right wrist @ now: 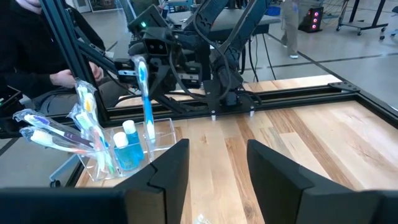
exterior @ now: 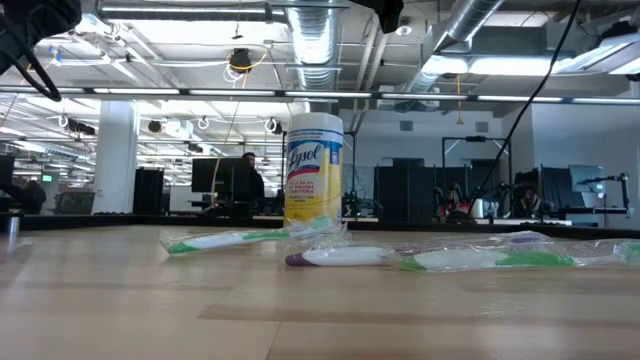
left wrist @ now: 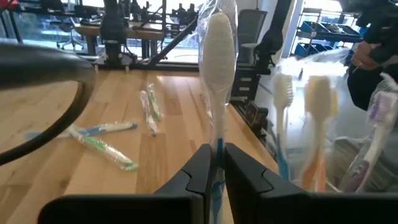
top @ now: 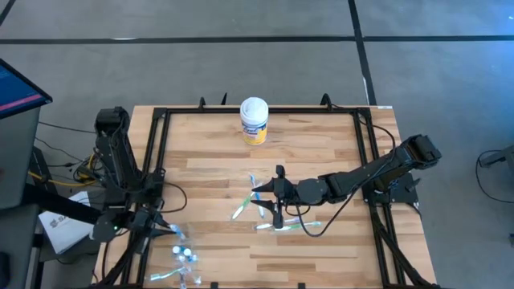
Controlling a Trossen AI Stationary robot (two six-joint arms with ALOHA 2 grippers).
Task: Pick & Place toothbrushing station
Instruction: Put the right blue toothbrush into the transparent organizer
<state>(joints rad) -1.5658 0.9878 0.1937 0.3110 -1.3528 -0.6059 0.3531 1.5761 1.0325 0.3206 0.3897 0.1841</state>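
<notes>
My left gripper [top: 157, 228] is at the near left, shut on a blue toothbrush in a clear wrapper [right wrist: 145, 99], by a clear holder [right wrist: 163, 127]. The holder has several toothbrushes [right wrist: 59, 134] and two teal tubes [right wrist: 126, 148] standing in it. Several wrapped toothbrushes [top: 241, 207] lie flat on the table's middle; they also show in the low view [exterior: 345, 257]. My right gripper [top: 275, 197] is open and empty just above them; its fingers [right wrist: 168, 163] stand partly apart. My left gripper pinches the wrapped toothbrush's blue handle [left wrist: 216, 182] between its two fingers. The brush runs on past the fingertips to a pale end [left wrist: 219, 37]. In the right wrist view it stands about upright over the holder, off the table. Whether its lower end touches the holder, I cannot tell.
A yellow and white wipes canister [top: 254, 120] stands at the far middle of the table. A black frame rail [top: 257, 111] runs around the wooden top. A person's hand and sleeve [right wrist: 59, 76] show beyond the table's left edge, behind the holder.
</notes>
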